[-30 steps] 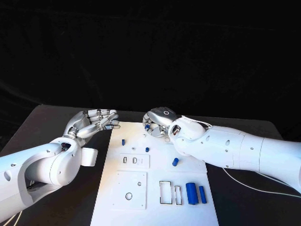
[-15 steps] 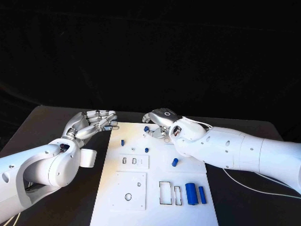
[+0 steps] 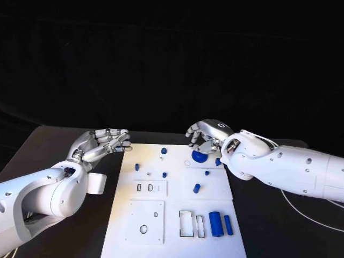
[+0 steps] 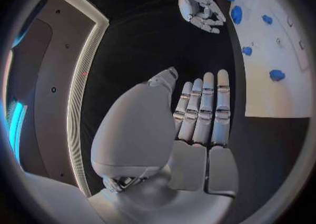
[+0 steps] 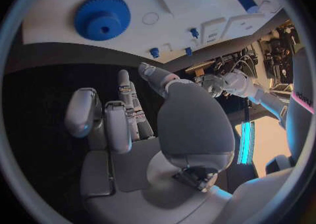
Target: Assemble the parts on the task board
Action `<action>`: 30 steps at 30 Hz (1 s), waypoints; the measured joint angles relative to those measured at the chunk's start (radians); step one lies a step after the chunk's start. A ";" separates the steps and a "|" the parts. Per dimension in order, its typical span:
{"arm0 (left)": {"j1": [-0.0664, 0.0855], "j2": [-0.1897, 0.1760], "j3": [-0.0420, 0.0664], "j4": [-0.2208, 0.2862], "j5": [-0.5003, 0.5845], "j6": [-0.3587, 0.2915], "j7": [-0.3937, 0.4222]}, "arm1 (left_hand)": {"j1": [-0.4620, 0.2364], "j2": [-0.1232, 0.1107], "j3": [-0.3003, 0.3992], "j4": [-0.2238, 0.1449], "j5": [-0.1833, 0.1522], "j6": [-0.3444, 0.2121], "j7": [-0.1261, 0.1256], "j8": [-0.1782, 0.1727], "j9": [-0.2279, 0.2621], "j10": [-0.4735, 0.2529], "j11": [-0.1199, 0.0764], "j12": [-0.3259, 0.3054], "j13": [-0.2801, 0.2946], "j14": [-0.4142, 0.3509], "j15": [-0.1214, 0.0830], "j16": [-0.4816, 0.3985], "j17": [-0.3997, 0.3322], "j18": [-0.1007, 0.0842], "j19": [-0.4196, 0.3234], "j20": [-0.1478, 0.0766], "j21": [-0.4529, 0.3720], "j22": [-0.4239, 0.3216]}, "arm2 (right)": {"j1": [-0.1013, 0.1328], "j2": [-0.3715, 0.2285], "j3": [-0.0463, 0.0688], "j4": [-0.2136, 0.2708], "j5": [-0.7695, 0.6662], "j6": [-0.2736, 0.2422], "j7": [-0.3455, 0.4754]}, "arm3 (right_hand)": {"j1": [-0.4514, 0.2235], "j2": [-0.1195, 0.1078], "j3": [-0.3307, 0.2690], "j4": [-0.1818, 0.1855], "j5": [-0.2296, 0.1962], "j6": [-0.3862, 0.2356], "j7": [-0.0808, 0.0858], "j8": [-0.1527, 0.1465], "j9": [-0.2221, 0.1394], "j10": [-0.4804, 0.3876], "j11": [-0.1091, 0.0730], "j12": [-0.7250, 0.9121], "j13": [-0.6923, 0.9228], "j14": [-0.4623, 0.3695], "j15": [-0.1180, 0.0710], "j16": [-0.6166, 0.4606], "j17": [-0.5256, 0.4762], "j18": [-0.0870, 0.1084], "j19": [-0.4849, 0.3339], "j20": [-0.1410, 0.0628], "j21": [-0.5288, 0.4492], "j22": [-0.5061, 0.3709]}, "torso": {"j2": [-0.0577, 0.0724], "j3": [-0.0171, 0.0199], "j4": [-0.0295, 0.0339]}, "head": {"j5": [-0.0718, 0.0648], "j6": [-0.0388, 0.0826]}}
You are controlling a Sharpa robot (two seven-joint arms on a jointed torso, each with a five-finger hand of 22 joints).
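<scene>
The white task board (image 3: 176, 201) lies in the middle of the black table. A blue gear (image 3: 198, 156) (image 5: 102, 17) lies flat near the board's far right corner. My right hand (image 3: 207, 134) hovers just above and behind it with its fingers (image 5: 117, 124) spread and nothing in them. My left hand (image 3: 102, 141) is off the board's far left corner, palm inward, with its fingers (image 4: 204, 110) partly curled and empty. Small blue pegs (image 3: 163, 151) (image 3: 137, 166) (image 3: 164, 174) stand on the far half of the board. A short blue pin (image 3: 196, 188) lies mid-board.
Two blue cylinders (image 3: 215, 222) (image 3: 228, 224) lie at the near right of the board beside rectangular slots (image 3: 186, 222). Square plates with slots (image 3: 150, 187) and a hole (image 3: 144, 229) sit on the board's left half. A white cable (image 3: 312, 215) trails on the table at the right.
My right hand has moved right and away from the board's far middle and its fingers have spread, uncovering the blue gear on the board. My left hand has barely moved.
</scene>
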 measured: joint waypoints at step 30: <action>0.000 0.006 0.000 -0.012 0.001 0.019 -0.004 | 0.000 0.000 0.003 -0.003 0.000 0.000 0.000 0.000 0.001 0.000 0.000 0.000 0.000 0.000 0.000 0.000 0.001 0.000 0.000 0.000 0.004 0.001 | -0.029 -0.029 -0.001 -0.056 0.206 0.198 -0.038 | 0.086 0.018 -0.312 0.157 0.064 -0.121 -0.021 0.128 0.054 0.145 -0.021 1.060 1.128 0.001 -0.029 0.103 0.065 -0.038 0.119 -0.016 0.162 0.159 | -0.002 0.0055 -0.0042 | -0.003 -0.014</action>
